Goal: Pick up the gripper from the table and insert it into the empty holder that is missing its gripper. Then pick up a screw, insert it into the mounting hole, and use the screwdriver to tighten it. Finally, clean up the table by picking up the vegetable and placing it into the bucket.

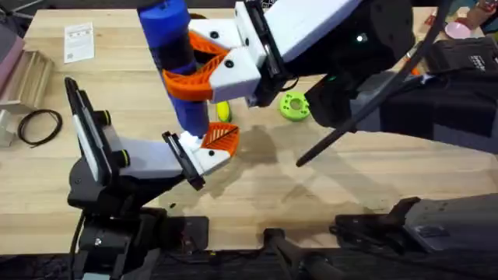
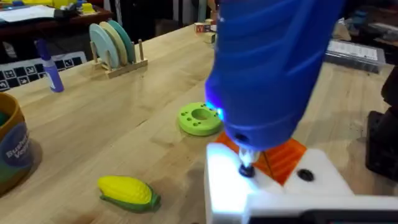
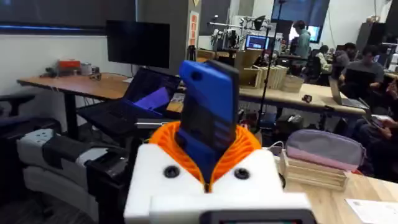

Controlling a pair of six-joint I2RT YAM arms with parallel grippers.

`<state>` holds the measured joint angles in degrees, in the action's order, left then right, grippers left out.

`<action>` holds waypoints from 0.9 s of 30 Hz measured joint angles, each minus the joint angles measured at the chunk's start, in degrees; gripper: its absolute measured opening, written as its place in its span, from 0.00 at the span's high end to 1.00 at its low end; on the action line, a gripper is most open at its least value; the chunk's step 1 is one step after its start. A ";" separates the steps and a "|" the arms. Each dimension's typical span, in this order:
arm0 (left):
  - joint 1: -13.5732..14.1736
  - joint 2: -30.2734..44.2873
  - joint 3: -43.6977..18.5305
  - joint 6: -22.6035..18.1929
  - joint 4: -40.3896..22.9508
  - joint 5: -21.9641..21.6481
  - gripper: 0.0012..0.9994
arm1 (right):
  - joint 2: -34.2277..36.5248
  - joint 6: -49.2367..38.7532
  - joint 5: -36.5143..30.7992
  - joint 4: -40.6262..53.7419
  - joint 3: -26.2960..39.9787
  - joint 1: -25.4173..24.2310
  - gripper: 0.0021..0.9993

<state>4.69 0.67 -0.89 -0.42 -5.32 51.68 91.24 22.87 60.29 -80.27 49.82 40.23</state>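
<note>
My right gripper (image 1: 204, 68) reaches in from the upper right and is shut on the blue screwdriver (image 1: 173, 54), which stands upright between its orange pads (image 3: 239, 149). The screwdriver (image 2: 273, 68) lights up blue, and its metal tip (image 2: 247, 167) presses down onto the white holder (image 2: 236, 186) of my left gripper (image 1: 212, 148). The orange ribbed gripper piece (image 1: 221, 138) sits in that holder. I cannot make out a screw under the tip. The yellow vegetable (image 2: 127, 190) lies on the table just behind, near the brown-orange bucket (image 2: 11, 152).
A green holed disc (image 1: 295, 105) lies right of the corn. A rack of pastel discs (image 2: 115, 42) and a blue marker (image 2: 50, 67) stand farther back. A black cable coil (image 1: 39, 125) and a paper card (image 1: 78, 40) lie at the far left.
</note>
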 joint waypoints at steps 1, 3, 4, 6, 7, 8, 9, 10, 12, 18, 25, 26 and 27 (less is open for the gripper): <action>0.00 0.01 -0.01 0.02 0.00 -0.01 1.00 | 0.00 -0.02 0.00 0.02 0.00 0.00 0.98; 0.00 0.00 -0.02 0.01 0.00 0.00 1.00 | 0.00 -0.16 0.00 0.09 0.00 0.00 0.98; 0.00 0.00 -0.02 0.01 0.00 -0.02 1.00 | 0.00 -0.20 0.00 0.11 0.00 0.00 0.98; 0.00 0.02 -0.02 0.02 0.00 -0.02 1.00 | 0.00 -0.22 0.02 0.13 0.00 0.00 0.98; 0.00 0.00 -0.01 0.00 0.00 -0.02 1.00 | 0.00 -0.22 0.02 0.14 0.00 0.00 0.98; 0.00 0.01 -0.02 0.02 0.00 -0.02 1.00 | 0.00 -0.22 0.02 0.15 0.00 0.00 0.98; 0.00 0.00 0.00 0.00 0.00 -0.02 1.00 | 0.00 -0.22 0.02 0.15 0.00 0.00 0.98; 0.00 0.01 -0.02 0.00 0.00 -0.01 1.00 | 0.00 -0.22 0.02 0.15 0.00 0.00 0.98; 0.00 0.00 0.00 0.01 0.00 -0.02 1.00 | 0.00 -0.22 0.02 0.15 0.00 0.00 0.98; 0.00 0.00 -0.02 0.00 0.00 0.00 1.00 | 0.00 -0.22 0.60 0.55 1.38 0.00 0.98; 0.00 0.01 -0.01 0.00 0.00 0.00 1.00 | 0.00 -0.17 1.59 4.25 8.85 0.00 0.98; 0.00 0.00 -0.02 0.00 0.00 0.00 1.00 | 0.00 -0.19 1.98 5.58 9.87 0.00 0.98; 0.00 0.00 0.00 0.00 0.00 0.00 1.00 | 0.00 -0.20 2.54 7.05 10.89 0.00 0.98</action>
<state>4.69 0.67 -0.89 -0.43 -5.32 51.68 91.24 22.68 62.83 -73.22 60.72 40.23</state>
